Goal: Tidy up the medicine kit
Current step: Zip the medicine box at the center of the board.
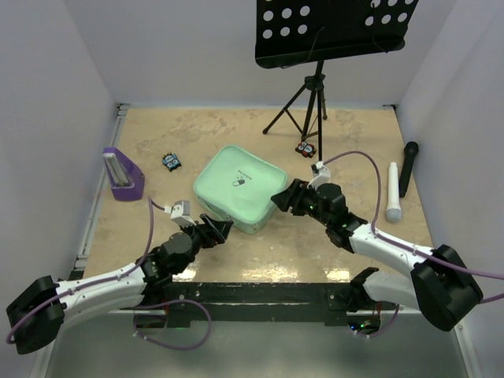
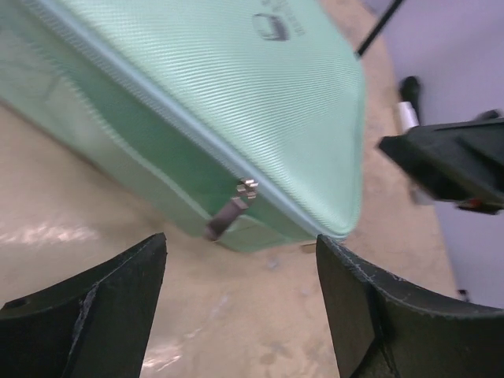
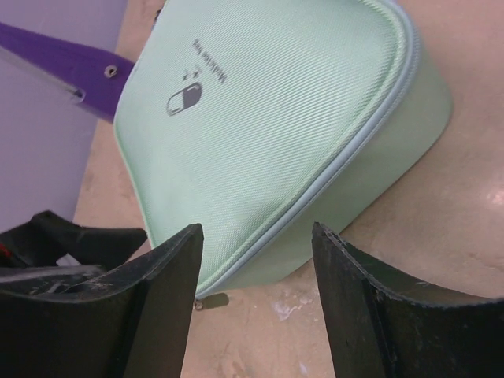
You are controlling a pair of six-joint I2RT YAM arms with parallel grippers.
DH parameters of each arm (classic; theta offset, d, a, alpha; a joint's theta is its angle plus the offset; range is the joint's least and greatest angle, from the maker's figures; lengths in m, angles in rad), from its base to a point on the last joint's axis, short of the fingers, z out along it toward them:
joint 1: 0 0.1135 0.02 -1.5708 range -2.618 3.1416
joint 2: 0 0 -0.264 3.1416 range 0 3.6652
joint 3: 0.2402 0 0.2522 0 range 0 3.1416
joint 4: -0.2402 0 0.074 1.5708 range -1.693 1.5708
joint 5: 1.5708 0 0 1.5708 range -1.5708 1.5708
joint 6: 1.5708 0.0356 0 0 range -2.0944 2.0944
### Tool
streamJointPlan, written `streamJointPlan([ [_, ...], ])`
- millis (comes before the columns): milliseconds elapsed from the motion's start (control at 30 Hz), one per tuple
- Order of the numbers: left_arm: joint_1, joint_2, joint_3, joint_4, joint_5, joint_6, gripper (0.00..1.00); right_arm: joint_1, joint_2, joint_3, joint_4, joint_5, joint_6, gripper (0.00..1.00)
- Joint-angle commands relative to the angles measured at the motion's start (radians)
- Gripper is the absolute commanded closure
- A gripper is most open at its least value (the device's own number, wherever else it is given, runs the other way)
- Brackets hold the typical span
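The medicine kit (image 1: 239,187) lies shut in the middle of the table, a mint-green case with a small pill logo on its lid. My left gripper (image 1: 222,229) is open just in front of the kit's near corner, apart from it. In the left wrist view the kit (image 2: 220,94) fills the top, and its zipper pull (image 2: 232,211) hangs a little beyond my left gripper (image 2: 240,260). My right gripper (image 1: 280,200) is open at the kit's right edge. In the right wrist view the kit (image 3: 276,118) lies just past my right gripper (image 3: 256,252), with nothing between the fingers.
A purple stand (image 1: 122,175) sits at the left. A small blue packet (image 1: 171,162) lies behind the kit's left side. A tripod music stand (image 1: 311,102) stands at the back with a small dark item (image 1: 305,148) at its foot. A white cylinder (image 1: 393,191) and a black microphone (image 1: 408,168) lie at the right.
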Motion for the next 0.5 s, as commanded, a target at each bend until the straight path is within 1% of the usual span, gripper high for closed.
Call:
streamJointPlan([
  [0,0.008,-0.005,0.101,-0.364,-0.174,-0.035,0.20,-0.024,0.002,0.092,-0.127,0.188,-0.009,0.40],
  [67,0.011,-0.040,0.125,-0.470,-0.236,-0.068,0.21,-0.039,-0.037,0.101,-0.130,0.249,-0.011,0.39],
  [133,0.012,-0.094,0.122,-0.536,-0.272,-0.085,0.21,-0.053,-0.063,0.115,-0.110,0.288,-0.031,0.39],
  [200,0.025,-0.142,0.099,-0.523,-0.277,-0.071,0.22,-0.079,-0.022,0.153,-0.103,0.287,-0.060,0.39],
  [267,0.046,-0.148,0.088,-0.515,-0.276,-0.060,0.22,-0.102,0.047,0.204,-0.106,0.288,-0.081,0.39],
  [300,0.060,-0.137,0.088,-0.465,-0.270,-0.054,0.22,-0.111,0.077,0.218,-0.100,0.276,-0.089,0.39],
  [367,0.100,-0.084,0.096,-0.416,-0.237,-0.022,0.22,-0.116,0.123,0.230,-0.078,0.267,-0.077,0.40],
  [467,0.166,0.028,0.128,-0.383,-0.176,-0.013,0.22,-0.114,0.170,0.233,-0.049,0.267,-0.058,0.41],
])
